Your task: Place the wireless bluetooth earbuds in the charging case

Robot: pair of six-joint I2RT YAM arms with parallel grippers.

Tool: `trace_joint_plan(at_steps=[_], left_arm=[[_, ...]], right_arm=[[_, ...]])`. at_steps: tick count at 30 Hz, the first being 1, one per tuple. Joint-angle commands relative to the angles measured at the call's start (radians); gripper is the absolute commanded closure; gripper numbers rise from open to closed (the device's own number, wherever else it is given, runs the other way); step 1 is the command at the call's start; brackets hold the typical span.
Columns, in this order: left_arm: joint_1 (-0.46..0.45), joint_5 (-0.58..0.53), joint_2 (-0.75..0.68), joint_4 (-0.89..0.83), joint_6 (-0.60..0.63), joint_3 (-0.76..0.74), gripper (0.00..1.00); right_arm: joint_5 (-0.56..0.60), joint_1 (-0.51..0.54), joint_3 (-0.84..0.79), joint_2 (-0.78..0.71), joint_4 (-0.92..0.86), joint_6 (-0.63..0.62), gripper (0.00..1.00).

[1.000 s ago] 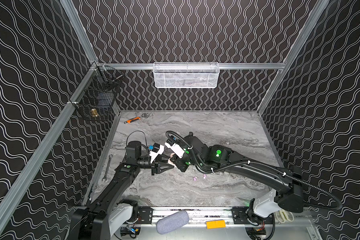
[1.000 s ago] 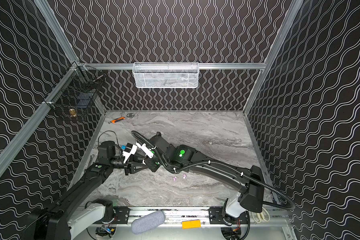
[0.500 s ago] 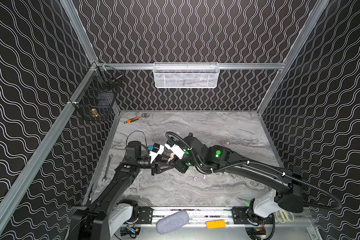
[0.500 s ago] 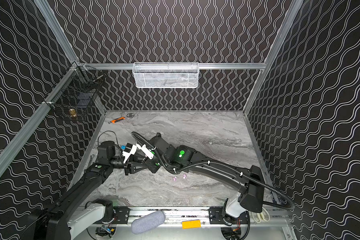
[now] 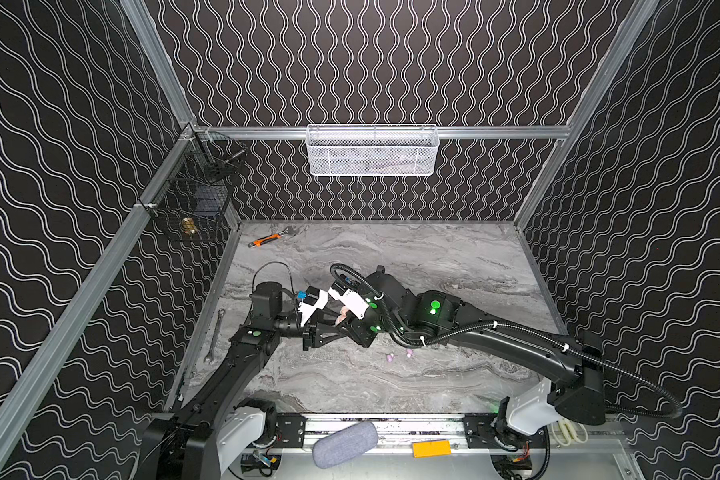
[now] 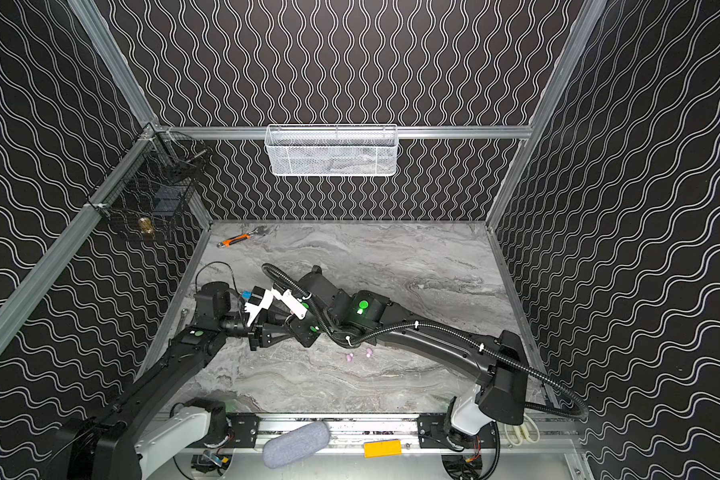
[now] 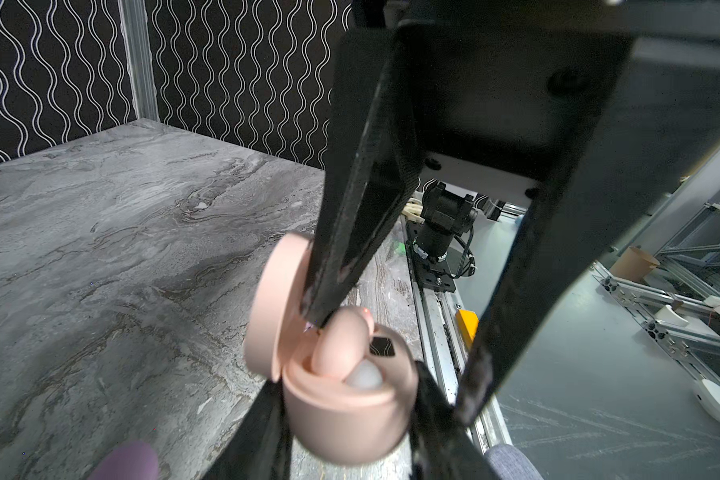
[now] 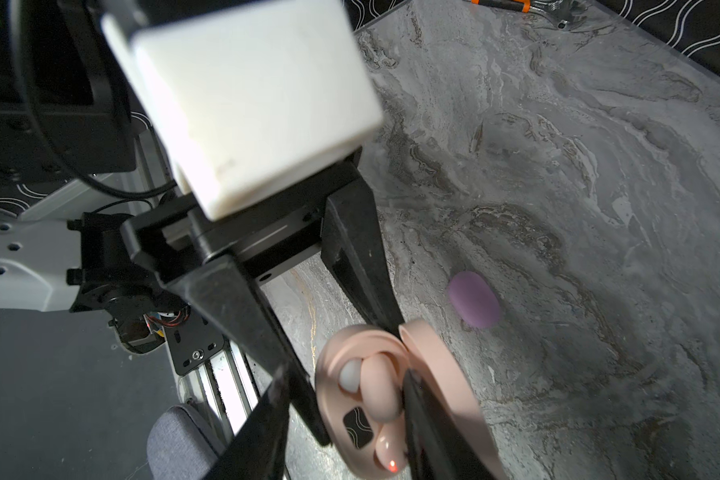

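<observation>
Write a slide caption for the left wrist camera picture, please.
Left gripper holds the open pink case, an earbud in it; the right gripper, jaws open, is beside the earbud.

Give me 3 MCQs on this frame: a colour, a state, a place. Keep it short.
1. Colour of the charging case held in the left gripper? A) peach-pink B) black C) green
2. Its lid is: A) shut B) open C) snapped off
3. The two loose lilac earbuds lie: A) inside the case B) on the table C) on the lid
Key: 1 A, the held case is peach-pink in both wrist views; 2 B, lid hinged back, a bud showing inside; 3 B, both on bare marble near the arms.
</observation>
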Motion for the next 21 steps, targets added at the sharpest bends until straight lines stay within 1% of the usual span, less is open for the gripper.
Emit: trace_joint_plan(at_steps=[1,21], left_arm=[[-0.001,0.003,0.002,0.026,0.000,0.008,0.97],[-0.001,-0.002,0.004,0.026,0.001,0.007,0.97]], right_arm=[[-0.028,0.001,0.001,0.001,0.031,-0.004,0.55],[-0.030,0.001,-0.019,-0.042,0.047,0.012,0.56]])
